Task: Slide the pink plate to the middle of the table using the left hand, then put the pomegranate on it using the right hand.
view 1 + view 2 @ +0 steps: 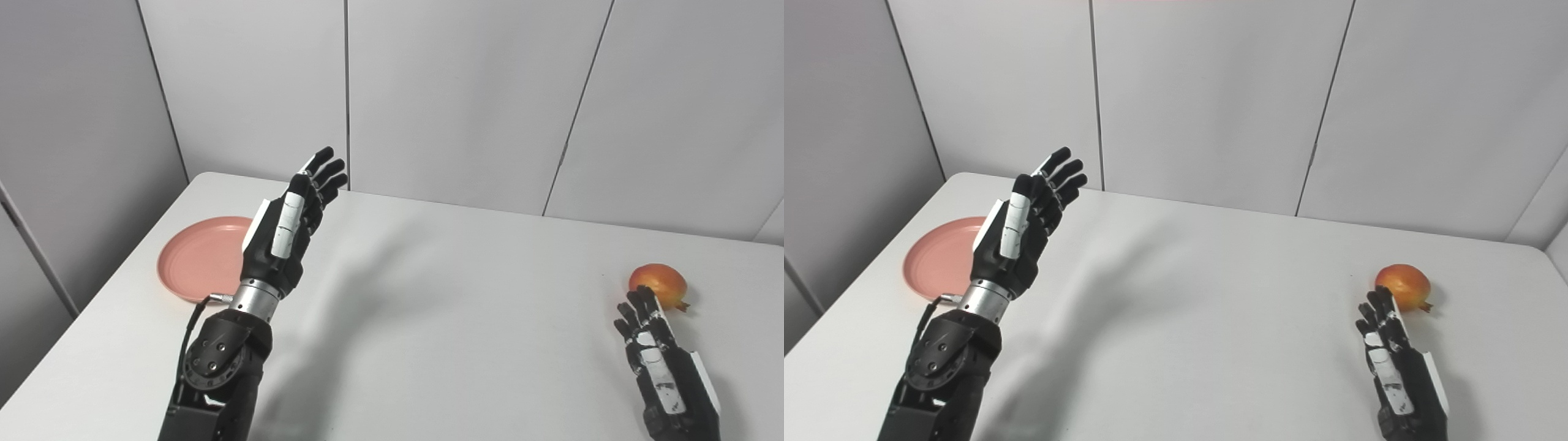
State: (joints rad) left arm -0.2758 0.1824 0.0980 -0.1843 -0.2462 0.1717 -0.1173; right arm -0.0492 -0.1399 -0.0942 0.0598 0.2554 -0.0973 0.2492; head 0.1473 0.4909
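My left robot hand (pixel 288 226) is raised above the desk (pixel 429 318), released and holding nothing, its black fingers (pixel 324 174) stretched out and slightly fanned, pointing up and toward the far wall. The hand is hard matte black plastic with glossy white plates along the thumb and the outer edge, set on a bright brushed-metal wrist collar above a chunky black forearm joint with small round bolts; a thin black cable loops off the wrist. It hangs in front of the pink plate's right edge and hides part of it from my eyes.

My right robot hand (pixel 658 361) sits low at the near right of the desk, also released and empty, fingers apart and pointing away from me toward the pomegranate (pixel 658 285). Its fingertips are just short of the fruit; I cannot tell whether they touch it.

The pink plate (pixel 199 257) is round, shallow and smooth, with a soft raised rim, lying flat near the desk's left edge, well away from the middle. The pomegranate is roundish, with glossy skin going from red to yellow-orange, resting at the far right of the desk. Its small dark crown sticks out to the right and a little down, so its long axis runs roughly sideways across the desk. The desk is plain matte white with rounded corners, backed by pale grey wall panels (pixel 465 92).
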